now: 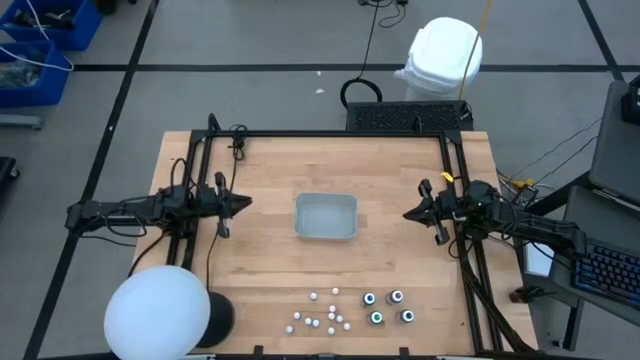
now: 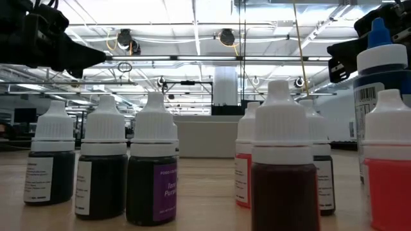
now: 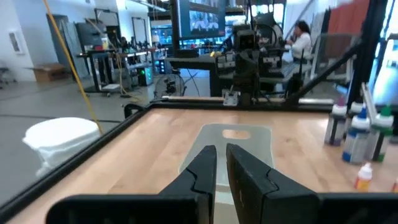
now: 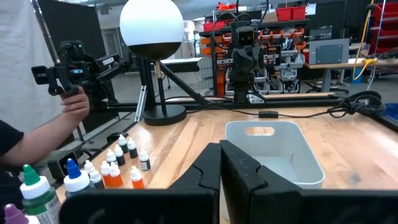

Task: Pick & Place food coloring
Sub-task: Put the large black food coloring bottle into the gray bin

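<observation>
- Food coloring (image 1: 387, 307): 4 larger bottles cluster near the table's front edge, right of centre; small white-capped bottles (image 1: 322, 315) lie scattered just beside them on the left.
- Wooden table (image 1: 260, 250): wide bare room between the arms and the bottles.
- Grey bin (image 1: 326, 216): centre, apart from everything.
- Label on 1 purple bottle (image 2: 154, 186) only partly readable.
- Left gripper (image 1: 243, 202): fingers a slit apart, holding nothing, left of bin.
- Right gripper (image 1: 410, 214): closed, empty, right of bin.
</observation>
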Motion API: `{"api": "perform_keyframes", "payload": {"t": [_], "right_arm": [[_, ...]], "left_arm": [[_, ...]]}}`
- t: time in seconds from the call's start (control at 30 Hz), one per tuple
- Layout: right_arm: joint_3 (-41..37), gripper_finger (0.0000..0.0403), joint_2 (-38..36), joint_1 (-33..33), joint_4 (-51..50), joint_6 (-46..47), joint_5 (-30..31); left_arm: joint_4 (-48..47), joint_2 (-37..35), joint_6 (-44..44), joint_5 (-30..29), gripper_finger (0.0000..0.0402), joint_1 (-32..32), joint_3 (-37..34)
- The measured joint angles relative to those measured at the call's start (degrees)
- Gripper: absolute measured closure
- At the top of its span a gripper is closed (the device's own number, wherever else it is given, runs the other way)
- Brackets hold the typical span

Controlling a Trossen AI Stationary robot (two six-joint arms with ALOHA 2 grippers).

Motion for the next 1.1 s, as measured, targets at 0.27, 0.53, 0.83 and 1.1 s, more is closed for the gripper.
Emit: {"api": "perform_keyframes", "payload": {"t": [0.27,0.53,0.83,1.1], "right_arm": [[0.00,0.0403,0.02,0.00,0.01,0.49,1.72],[0.46,0.0403,0.02,0.00,6.18,-2.04,7.79],[19.23,0.0403,3.88,1.69,-3.14,-10.57,15.13],[43.51,0.0403,20.18,8.03,-30.55,-12.86,25.81]], "left_arm": [[5.74,0.00,-4.33,-0.18,0.0355,0.00,0.00],[8.63,0.00,-4.91,-3.68,0.0355,0.00,0.00],[6.90,0.00,-8.92,-3.62,0.0355,0.00,0.00],[5.18,0.00,-9.87,-3.46,0.0355,0.00,0.00]]}}
